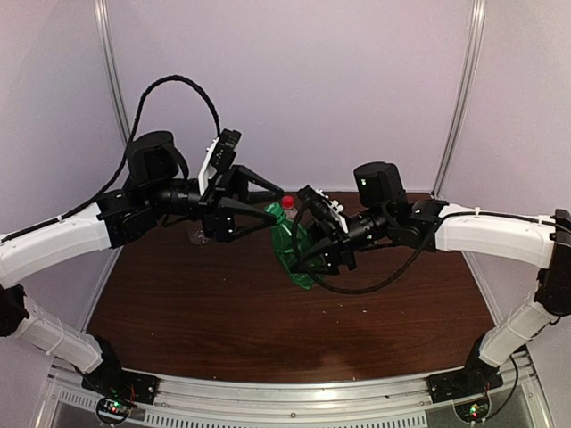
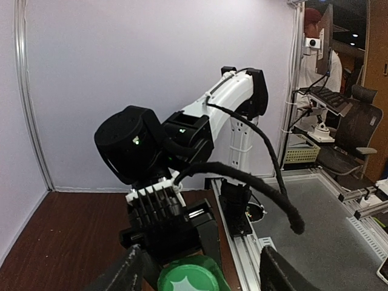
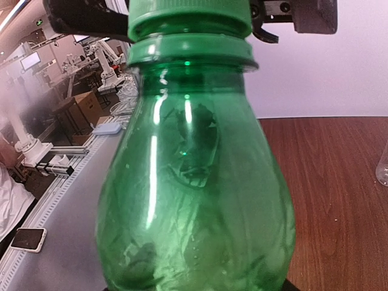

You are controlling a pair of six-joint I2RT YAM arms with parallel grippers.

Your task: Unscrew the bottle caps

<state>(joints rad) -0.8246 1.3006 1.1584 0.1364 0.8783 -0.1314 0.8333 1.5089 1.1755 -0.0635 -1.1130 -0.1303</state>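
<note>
The green bottle (image 1: 293,250) hangs tilted above the table, and my right gripper (image 1: 314,254) is shut on its body. In the right wrist view the bottle (image 3: 194,194) fills the middle of the frame and hides the fingers. Its green cap (image 2: 189,279) sits on the neck between the fingers of my left gripper (image 2: 200,276), which stands open. The right finger (image 2: 282,276) is clearly apart from the cap and the left finger (image 2: 121,273) is close beside it. A red cap (image 1: 287,202) shows just behind the green bottle; its bottle is hidden.
A clear bottle (image 3: 382,163) stands on the brown table (image 1: 205,312) at the right edge of the right wrist view. Both arms meet over the table's middle. White walls close off the back and sides, and an aluminium rail (image 1: 294,392) runs along the near edge.
</note>
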